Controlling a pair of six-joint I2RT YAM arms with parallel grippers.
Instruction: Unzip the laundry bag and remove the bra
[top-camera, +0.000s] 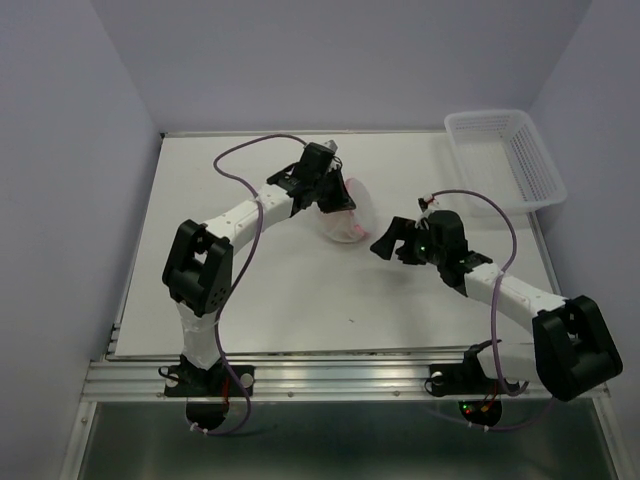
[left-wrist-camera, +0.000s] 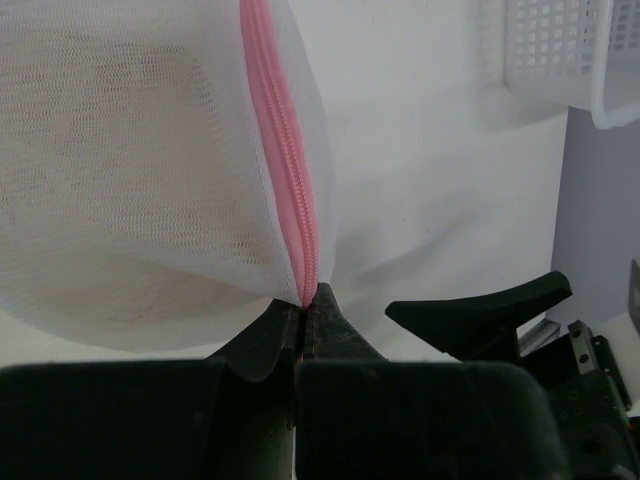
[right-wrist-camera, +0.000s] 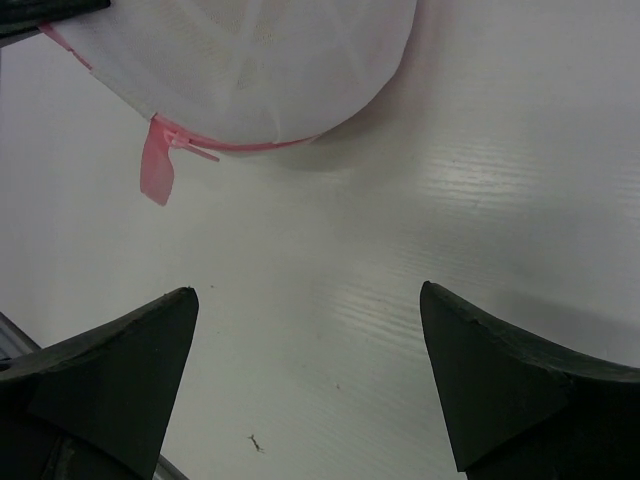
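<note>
Left wrist view: the bag (left-wrist-camera: 130, 170) is pinched at its pink zipper (left-wrist-camera: 285, 170) by the clamped left gripper (left-wrist-camera: 305, 305), and beige of the bra (left-wrist-camera: 90, 130) is seen faintly through the mesh. Right of the bag, the right gripper (right-wrist-camera: 310, 300) is held wide apart (clear of the bag); the pull (right-wrist-camera: 157, 172) hangs at the bag's rim.

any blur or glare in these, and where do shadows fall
Top external: even soft light, sharp, no glare. Left wrist: laundry bag mesh and zipper crisp, basket behind slightly soft. Right wrist: mild sheen on the table, soft shadow under the bag, right gripper dark.
</note>
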